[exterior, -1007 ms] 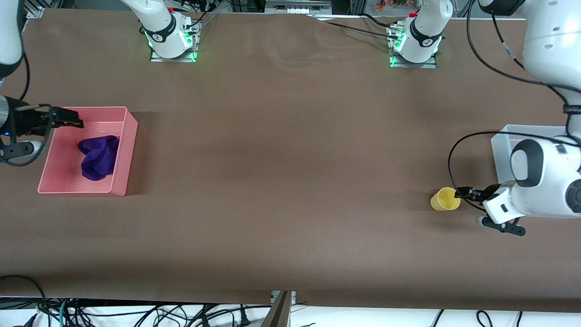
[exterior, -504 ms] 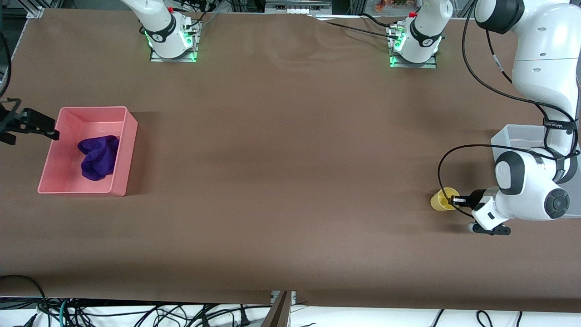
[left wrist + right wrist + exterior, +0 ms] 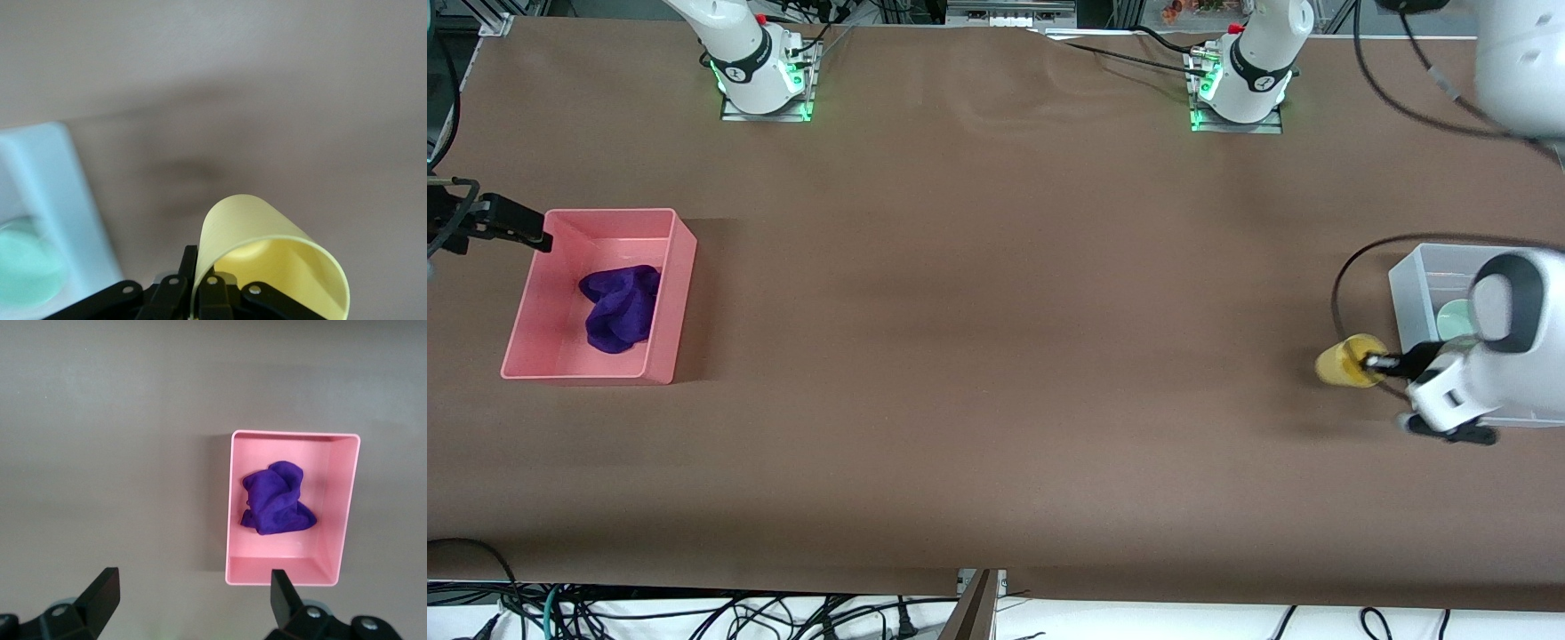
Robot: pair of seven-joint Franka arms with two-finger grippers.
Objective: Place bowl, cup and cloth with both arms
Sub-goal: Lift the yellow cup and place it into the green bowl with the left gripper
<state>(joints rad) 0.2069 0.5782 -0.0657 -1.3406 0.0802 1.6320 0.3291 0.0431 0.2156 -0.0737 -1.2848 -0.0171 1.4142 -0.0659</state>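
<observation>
The left claw (image 3: 1376, 362) is pinched on the rim of the yellow cup (image 3: 1343, 365), one finger inside the mouth and one outside. The cup is lifted clear of the desk (image 3: 996, 356) and tipped onto its side, its long axis roughly level and its base pointing away from the wrist. What matters for the next move is the pale grey bin (image 3: 1409, 293), just beside the cup toward the left arm's end of the desk. The mint-green bowl (image 3: 1456, 317) already sits inside that bin, so I'd judge the cup has to go a short way over the bin wall and come down beside the bowl, not on it.

At the right arm's end, the right claw (image 3: 516, 233) hangs spread open and empty above the edge of the pink bin (image 3: 680, 267), waiting. The purple cloth (image 3: 618, 307) lies bunched inside that bin.
</observation>
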